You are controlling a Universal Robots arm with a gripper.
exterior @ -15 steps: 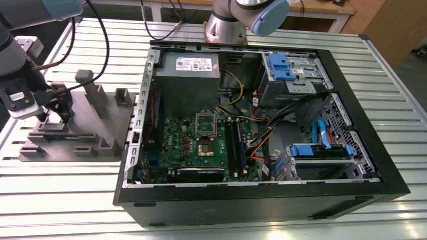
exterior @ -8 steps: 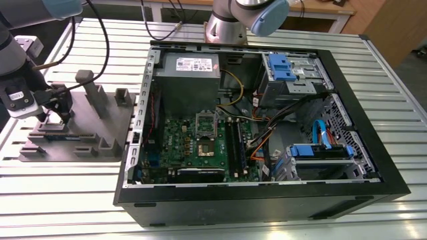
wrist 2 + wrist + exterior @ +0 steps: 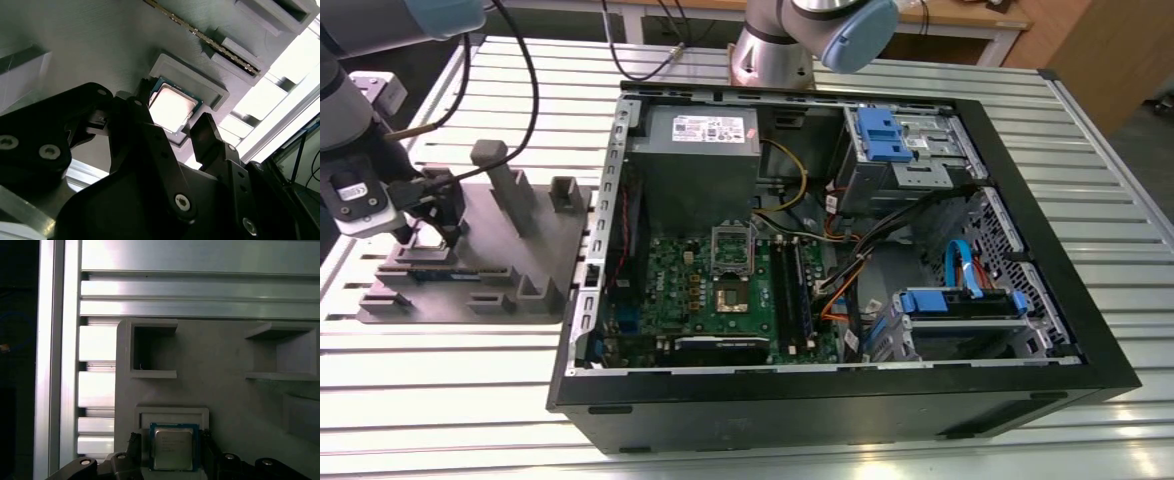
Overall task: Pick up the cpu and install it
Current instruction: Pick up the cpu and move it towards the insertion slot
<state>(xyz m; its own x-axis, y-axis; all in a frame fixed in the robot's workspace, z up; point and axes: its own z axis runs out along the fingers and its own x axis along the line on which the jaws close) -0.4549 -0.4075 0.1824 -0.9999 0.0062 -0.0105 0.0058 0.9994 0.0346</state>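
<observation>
The cpu [image 3: 172, 449] is a small square chip with a silvery top. It lies flat in a shallow framed recess of the grey moulded tray [image 3: 520, 250]. In the exterior view my gripper [image 3: 430, 232] hangs low over the tray's end at that view's left. In both wrist views its dark fingers stand on either side of the cpu [image 3: 172, 107], open, with narrow gaps to the chip's edges. The gripper [image 3: 172, 117] holds nothing. The socket [image 3: 731, 297] on the green motherboard has its metal frame raised.
An open black computer case [image 3: 1014, 330] lies to the exterior view's right of the tray, with a grey power supply box [image 3: 700, 140], blue drive brackets and cables inside. Upright posts [image 3: 494, 165] rise from the tray. A second arm's base [image 3: 781, 50] stands behind the case.
</observation>
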